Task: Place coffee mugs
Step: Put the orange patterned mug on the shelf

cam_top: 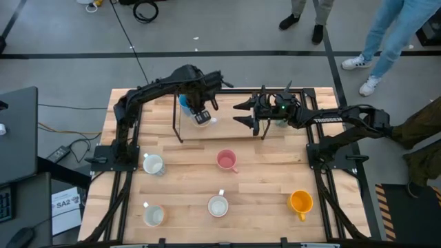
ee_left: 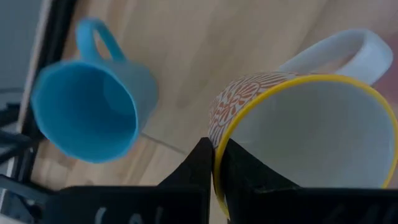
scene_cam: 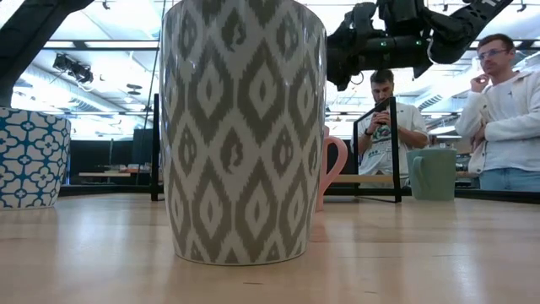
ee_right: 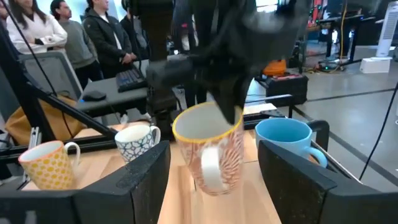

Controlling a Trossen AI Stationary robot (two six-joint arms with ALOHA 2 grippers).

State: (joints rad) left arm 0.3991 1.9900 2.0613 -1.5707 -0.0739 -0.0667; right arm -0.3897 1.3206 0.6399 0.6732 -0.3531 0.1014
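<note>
My left gripper (cam_top: 200, 114) points down at the table's far middle, shut on a mug with a yellow rim, an orange pattern and a white handle (ee_left: 292, 118). A blue mug (cam_top: 185, 103) stands right beside it. My right gripper (cam_top: 242, 114) is level and open, its fingers pointing at the held mug (ee_right: 208, 152) from the right without touching it. On the table stand a pink mug (cam_top: 227, 160), an orange mug (cam_top: 301, 202), a green mug (scene_cam: 432, 173) and several pale patterned mugs, among them a grey-and-white patterned mug (scene_cam: 245, 127) near the front. My left gripper pinches the mug's yellow rim (ee_left: 214, 174) on the side away from the handle. One finger is inside the cup and one outside. The fingers come from above, pointing down. The mug hangs below them, slightly tilted, mouth up, and seems clear of the table.
A thin black frame (cam_top: 178, 127) stands on the far part of the table around the blue mug. A yellow patterned mug (ee_right: 46, 163) and a blue-and-white mug (ee_right: 138, 142) stand at the left. People stand beyond the table's far and left sides.
</note>
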